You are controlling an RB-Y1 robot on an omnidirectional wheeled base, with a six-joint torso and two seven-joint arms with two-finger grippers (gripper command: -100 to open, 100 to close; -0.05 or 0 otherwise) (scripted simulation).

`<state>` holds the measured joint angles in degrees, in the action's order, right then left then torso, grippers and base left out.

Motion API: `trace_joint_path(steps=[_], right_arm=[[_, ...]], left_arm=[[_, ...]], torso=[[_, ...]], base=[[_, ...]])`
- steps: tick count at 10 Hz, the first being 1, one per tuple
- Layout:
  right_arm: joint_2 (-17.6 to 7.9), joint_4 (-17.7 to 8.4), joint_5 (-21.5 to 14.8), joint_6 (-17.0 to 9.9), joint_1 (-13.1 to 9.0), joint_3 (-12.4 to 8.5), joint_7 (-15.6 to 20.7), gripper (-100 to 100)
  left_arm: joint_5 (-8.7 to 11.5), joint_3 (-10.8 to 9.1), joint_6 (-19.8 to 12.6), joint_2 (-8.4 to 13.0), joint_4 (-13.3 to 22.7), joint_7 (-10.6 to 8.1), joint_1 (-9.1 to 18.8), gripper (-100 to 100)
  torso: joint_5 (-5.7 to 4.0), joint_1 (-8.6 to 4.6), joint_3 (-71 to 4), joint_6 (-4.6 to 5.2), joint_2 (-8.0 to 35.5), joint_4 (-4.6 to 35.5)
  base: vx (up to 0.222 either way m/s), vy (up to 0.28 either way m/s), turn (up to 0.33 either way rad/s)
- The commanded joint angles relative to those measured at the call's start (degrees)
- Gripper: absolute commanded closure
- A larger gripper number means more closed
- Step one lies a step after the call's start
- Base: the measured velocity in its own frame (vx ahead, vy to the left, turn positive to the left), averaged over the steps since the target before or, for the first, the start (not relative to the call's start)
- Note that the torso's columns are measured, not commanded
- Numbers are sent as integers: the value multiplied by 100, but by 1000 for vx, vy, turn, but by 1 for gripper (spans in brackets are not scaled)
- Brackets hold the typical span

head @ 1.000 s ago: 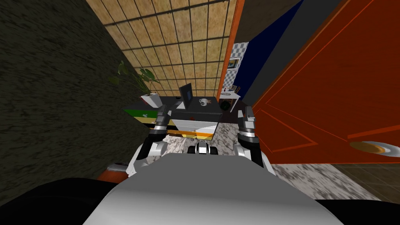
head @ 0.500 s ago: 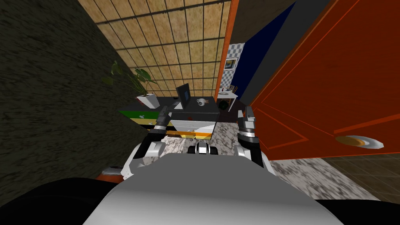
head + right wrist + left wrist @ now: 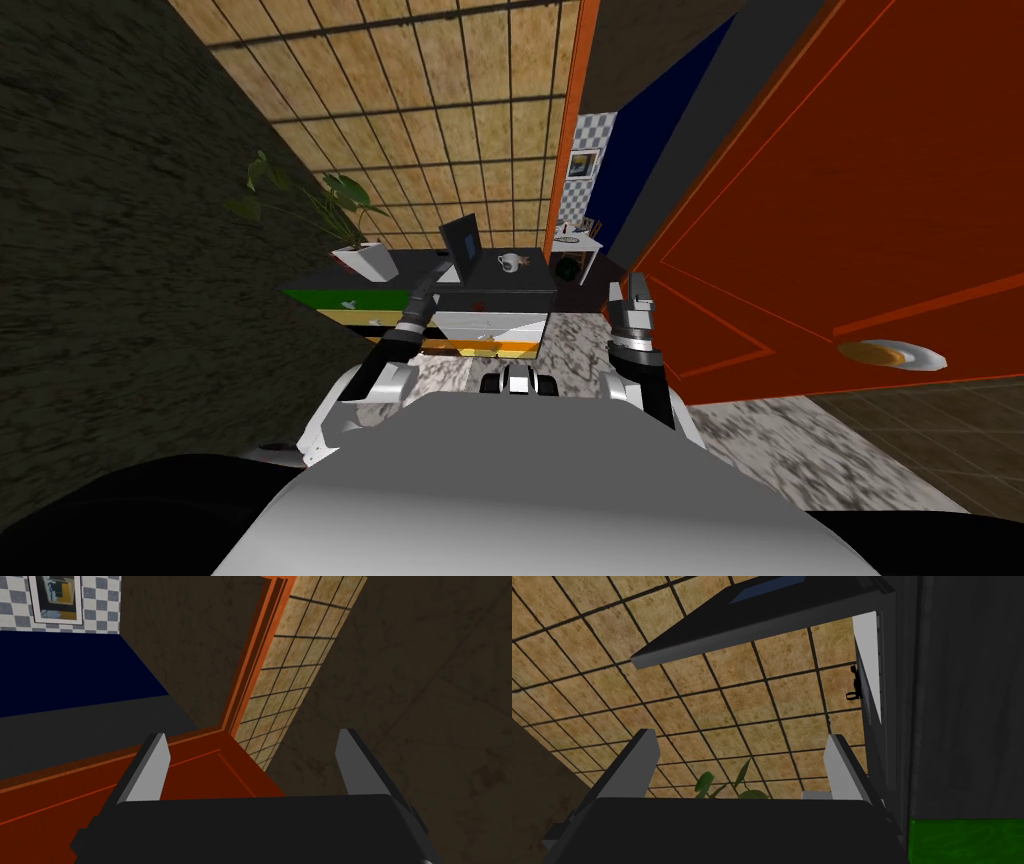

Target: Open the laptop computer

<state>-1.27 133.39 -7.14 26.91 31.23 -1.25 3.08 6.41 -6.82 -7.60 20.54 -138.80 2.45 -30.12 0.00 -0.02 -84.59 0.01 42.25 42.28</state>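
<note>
Left gripper (image 3: 741,737) — blade fingers spread wide, nothing between them. Reached forward to the desk's front, just beside the laptop, presumably to get at the lid's free edge.

Potted plant (image 3: 358,250) — white pot, on the dark top above a green front, left of the laptop. Outside the line of reach.

Desk (image 3: 520,285) — dark top, with white and orange drawer fronts below. Bearer of the task's thing.

Laptop (image 3: 462,243) — on the middle part of the desk. Lid already raised off the base and standing steep, blue screen showing. In the left wrist view, lid seen as a dark slab beyond the fingertips, untouched. Judged mostly open, with any remaining work a push of the lid further back.

Mug (image 3: 510,262) — white, on the desk right of the laptop and apart from it. Near enough to mind during a sweep.

Right gripper (image 3: 252,736) — fingers apart, empty. Held low at the right side beside the door, likely parked out of the working arm's way.

Door (image 3: 850,200) — orange-red, swung open at far right.
</note>
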Motion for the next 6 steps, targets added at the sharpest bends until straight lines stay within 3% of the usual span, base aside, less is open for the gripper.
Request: trace_joint_path(steps=[1,2,6], right_arm=[[0,0,0,0,0,0,0,0],[0,0,0,0,0,0,0,0],[0,0,0,0,1,0,0,0]], left_arm=[[-15,-111,-394,195,-12,-17,-33,-100],[-15,-111,-427,195,-12,-17,-33,-100],[-100,-268,-1078,526,-10,1,-108,-100]], torso=[[0,3,2,-2,4,1],[1,5,2,0,3,1],[0,0,-2,-2,-2,-1]], base=[[47,-12,-55],[37,-8,-29],[55,-13,-59]])
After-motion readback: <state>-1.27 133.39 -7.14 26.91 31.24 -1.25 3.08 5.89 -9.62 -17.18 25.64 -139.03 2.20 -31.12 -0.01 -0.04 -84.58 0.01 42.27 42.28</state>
